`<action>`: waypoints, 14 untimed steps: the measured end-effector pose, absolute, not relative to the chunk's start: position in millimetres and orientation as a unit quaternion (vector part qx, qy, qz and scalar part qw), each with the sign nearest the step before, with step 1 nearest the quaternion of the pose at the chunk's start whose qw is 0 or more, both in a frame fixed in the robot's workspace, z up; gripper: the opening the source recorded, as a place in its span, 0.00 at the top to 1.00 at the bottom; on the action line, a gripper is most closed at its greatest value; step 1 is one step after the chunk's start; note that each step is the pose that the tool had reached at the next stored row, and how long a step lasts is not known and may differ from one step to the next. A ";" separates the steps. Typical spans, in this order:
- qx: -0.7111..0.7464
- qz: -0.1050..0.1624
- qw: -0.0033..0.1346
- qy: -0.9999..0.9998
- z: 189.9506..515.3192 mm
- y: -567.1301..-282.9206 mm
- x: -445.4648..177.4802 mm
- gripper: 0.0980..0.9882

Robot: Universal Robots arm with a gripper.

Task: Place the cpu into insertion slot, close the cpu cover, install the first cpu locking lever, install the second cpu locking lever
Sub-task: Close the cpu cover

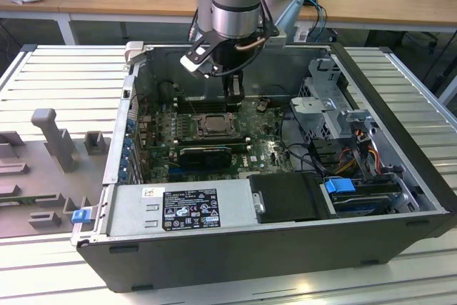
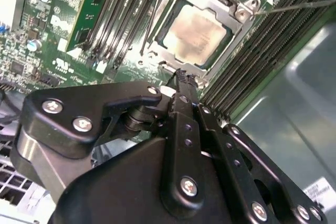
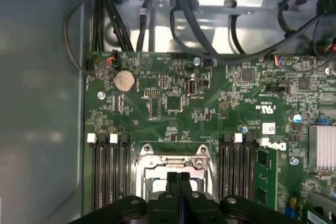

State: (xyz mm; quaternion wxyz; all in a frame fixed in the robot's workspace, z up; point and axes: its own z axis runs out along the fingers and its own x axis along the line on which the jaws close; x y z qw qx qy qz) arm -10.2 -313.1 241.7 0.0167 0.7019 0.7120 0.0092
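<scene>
One robot arm reaches down into an open computer case (image 1: 235, 262) that lies on a slatted metal table (image 1: 64, 76) in the exterior view. Its gripper (image 1: 233, 94) hangs low over the green board (image 1: 264, 151), near the insertion slot (image 1: 214, 125). Case walls stand on every side. The middle of the board has open room, a grey power box (image 1: 178, 208) fills the near edge, and a drive cage (image 1: 335, 116) with cables crowds the exterior view's right. A grey tray (image 1: 43, 198) of moulded blocks lies outside the case at the exterior view's left.

In the second wrist view, the fingers (image 2: 184, 108) are clenched together with nothing between them, their tip close to the slot's metal rim. The cpu (image 2: 197, 32) lies flat inside the slot, and the cpu cover (image 2: 216, 2) lies down around it, framing its pale top. Long black memory slots (image 2: 121, 19) flank both sides. A thin metal rod (image 2: 294, 6) slants over one bank.

In the first wrist view, the pressed-together fingertips (image 3: 172, 182) sit over the slot's edge. Bare board with a coin battery (image 3: 125, 81) stretches beyond to black cables (image 3: 184, 3).
</scene>
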 end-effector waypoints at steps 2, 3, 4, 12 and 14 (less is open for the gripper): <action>0.701 0.009 0.017 0.712 238.4 -313.2 -10.9 0.99; 0.701 0.009 0.017 0.713 236.1 -313.2 -11.0 0.99; 0.701 0.009 0.017 0.713 234.5 -313.2 -11.0 0.99; 0.699 0.009 0.017 0.714 231.5 -313.1 -31.7 0.99; 0.699 0.009 0.017 0.715 231.5 -313.1 -33.8 0.99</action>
